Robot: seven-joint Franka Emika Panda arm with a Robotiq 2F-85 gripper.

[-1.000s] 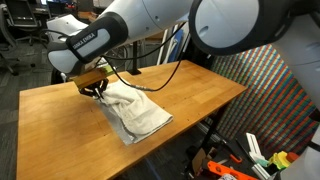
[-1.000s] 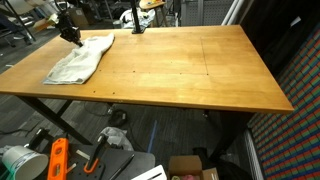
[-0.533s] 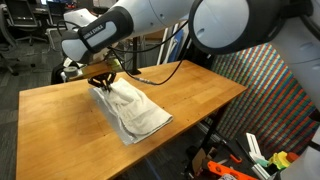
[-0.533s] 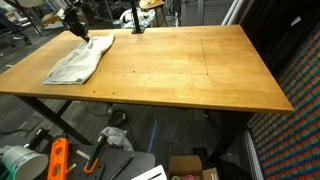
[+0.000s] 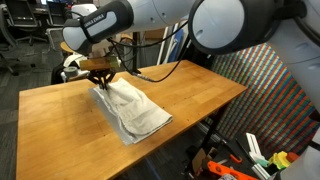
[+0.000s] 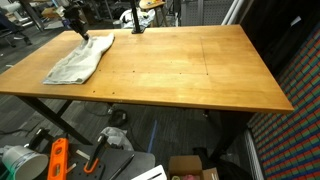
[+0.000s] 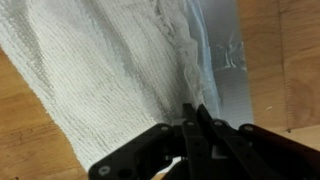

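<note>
A white woven towel (image 5: 135, 112) lies crumpled on the wooden table (image 5: 195, 95), near the middle of it in the first exterior view and toward its left end in the second. My gripper (image 5: 103, 80) hangs just over the towel's far end, shut, with a raised fold of cloth running into the fingertips. In the wrist view the towel (image 7: 100, 70) fills the left half and its puckered edge rises to my closed gripper (image 7: 192, 110); bare wood shows at the right. The gripper (image 6: 80, 33) also appears small at the towel's far corner.
The table edge (image 6: 150, 104) drops to a floor with a cardboard box, and an orange tool (image 6: 57, 160) lies on a dark side table. A patterned panel (image 5: 262, 85) stands beside the table. Cables and a black stand (image 6: 137, 22) sit at the far edge.
The gripper has risen slightly and shifted toward the table's far edge, still shut, drawing the towel's end up with it. The rest of the towel has not moved.
</note>
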